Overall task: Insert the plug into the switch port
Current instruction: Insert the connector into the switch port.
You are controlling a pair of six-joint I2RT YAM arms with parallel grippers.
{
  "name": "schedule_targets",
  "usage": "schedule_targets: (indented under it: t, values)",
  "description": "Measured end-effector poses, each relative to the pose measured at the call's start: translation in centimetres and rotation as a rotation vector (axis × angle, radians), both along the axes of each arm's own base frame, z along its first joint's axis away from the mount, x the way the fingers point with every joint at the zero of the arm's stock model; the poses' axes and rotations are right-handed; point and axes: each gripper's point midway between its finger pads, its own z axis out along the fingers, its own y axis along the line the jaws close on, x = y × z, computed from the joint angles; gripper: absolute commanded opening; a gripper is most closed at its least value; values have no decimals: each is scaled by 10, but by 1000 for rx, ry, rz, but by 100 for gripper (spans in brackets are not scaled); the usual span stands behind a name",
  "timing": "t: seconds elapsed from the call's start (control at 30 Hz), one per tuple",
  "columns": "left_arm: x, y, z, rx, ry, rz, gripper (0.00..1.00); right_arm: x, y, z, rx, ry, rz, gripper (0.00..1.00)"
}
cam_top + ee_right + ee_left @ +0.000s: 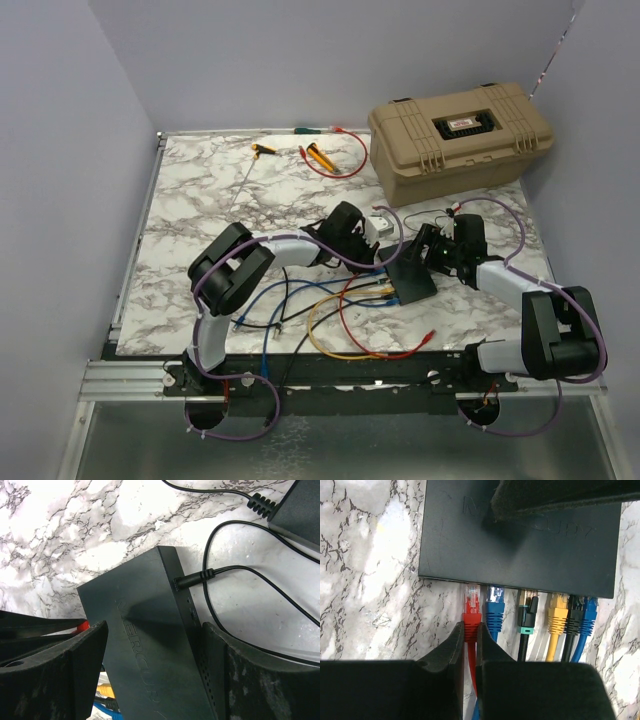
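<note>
The switch (520, 545) is a flat dark-grey box lying on the marble table; it also shows in the top view (412, 278). My left gripper (471, 627) is shut on the boot of the red plug (471, 605), whose clear tip sits at the leftmost port on the switch's edge. Several plugs, blue (494, 612), black, yellow (558, 615), black and blue, sit in the ports to its right. My right gripper (155, 630) stands wide open astride the switch (150, 645). Its right finger (235, 675) is against the rear edge, its left finger (75, 660) on the port side.
The thin black power cord (240, 570) runs from the switch's rear to a dark adapter (300, 505). A big tan case (460, 135) stands at the back right. Screwdrivers (265, 150) and a red lead (340, 155) lie at the back. Loose yellow (340, 345) and red cables trail toward the near edge.
</note>
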Motion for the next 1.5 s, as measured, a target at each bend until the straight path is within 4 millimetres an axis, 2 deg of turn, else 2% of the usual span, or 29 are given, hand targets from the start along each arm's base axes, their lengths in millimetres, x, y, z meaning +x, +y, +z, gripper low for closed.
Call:
schedule_targets:
  t: [1.03,1.5]
  values:
    - [-2,-1,8,-55,-21,10,0,7,2,-1,23,-10,-6,79]
    - [-3,-2,5,-79,6,53,0,11,2,-1,49,-24,-4,72]
